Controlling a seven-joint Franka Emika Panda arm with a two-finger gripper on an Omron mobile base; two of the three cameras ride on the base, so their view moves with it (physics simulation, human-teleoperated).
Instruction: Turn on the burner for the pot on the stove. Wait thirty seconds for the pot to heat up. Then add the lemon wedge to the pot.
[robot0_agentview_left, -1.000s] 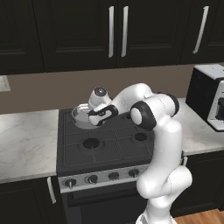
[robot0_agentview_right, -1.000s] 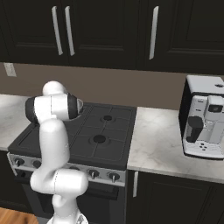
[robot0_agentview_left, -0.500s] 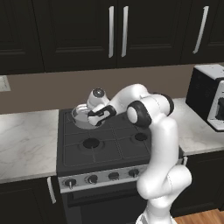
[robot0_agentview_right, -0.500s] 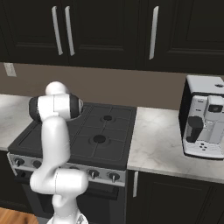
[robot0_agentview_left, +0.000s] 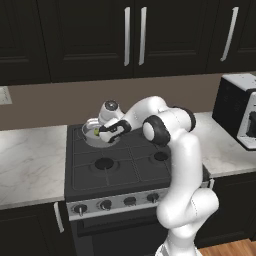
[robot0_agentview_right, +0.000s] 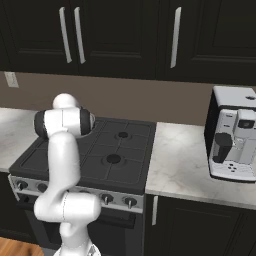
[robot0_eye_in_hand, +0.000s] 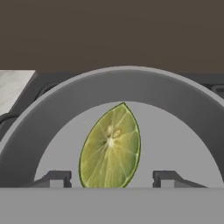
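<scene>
**Now the lemon wedge sits over the pot, between the parted fingers**

Overhead runs a row of dark cabinets (robot0_agentview_left: 90, 35) with long silver handles, above a brown wall. Below them a marble counter (robot0_agentview_left: 30, 165) flanks the stove (robot0_agentview_left: 120, 170), a black gas range with grates, round burners and a silver front strip of dark knobs (robot0_agentview_left: 105, 204). Off to the right on the counter stands a coffee machine (robot0_agentview_right: 234, 132), well apart from the cooking surface.

The white arm (robot0_agentview_left: 172, 150) rises at the front of the range and bends back over it to the rear left burner. That is where the pot (robot0_agentview_left: 91, 131) stands, small, round and silver-grey. The gripper (robot0_agentview_left: 101, 132) hangs at the pot's rim, with a speck of yellow-green at its tip.

From the hand camera the pot's (robot0_eye_in_hand: 52, 113) grey wall curves around a pale floor. The lemon wedge (robot0_eye_in_hand: 110, 146) shows its cut face, pips and all, between the two fingertips (robot0_eye_in_hand: 54, 178). The tips stand clear of it on either side, so the claw is released, not clenched on the fruit. Whether the wedge rests on the pot's floor or is above it I cannot tell.
</scene>
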